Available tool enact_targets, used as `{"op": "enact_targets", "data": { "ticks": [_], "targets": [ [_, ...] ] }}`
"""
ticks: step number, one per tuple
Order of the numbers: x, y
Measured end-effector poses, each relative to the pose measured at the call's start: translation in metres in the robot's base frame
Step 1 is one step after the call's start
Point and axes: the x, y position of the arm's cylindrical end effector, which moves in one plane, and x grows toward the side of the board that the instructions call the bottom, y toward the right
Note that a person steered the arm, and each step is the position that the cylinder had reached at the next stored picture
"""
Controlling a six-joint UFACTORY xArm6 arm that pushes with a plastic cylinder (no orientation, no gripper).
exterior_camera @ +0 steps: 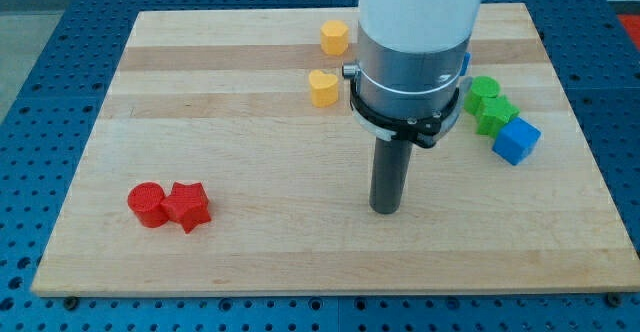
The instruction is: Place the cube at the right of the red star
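Note:
The blue cube (516, 140) lies near the view's right edge of the wooden board (250, 252). The red star (187, 206) lies at the lower left, touching a red cylinder (147, 205) on its left. My tip (385, 210) rests on the board in the lower middle, well left of and below the cube and far right of the red star. It touches no block.
A green cylinder (484, 90) and a green star (494, 113) sit just above and left of the cube. A yellow hexagon (334, 37) and a yellow heart (322, 88) lie at the top middle. A blue block (466, 64) is mostly hidden behind the arm.

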Motion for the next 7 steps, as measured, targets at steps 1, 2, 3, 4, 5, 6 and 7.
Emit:
{"op": "enact_targets", "data": {
  "ticks": [1, 2, 3, 4, 5, 6, 7],
  "targets": [
    [0.01, 0.0],
    [0.018, -0.002],
    [0.044, 0.048],
    [0.06, 0.138],
    [0.043, 0.197],
    [-0.016, 0.205],
    [-0.07, 0.239]
  ]
}}
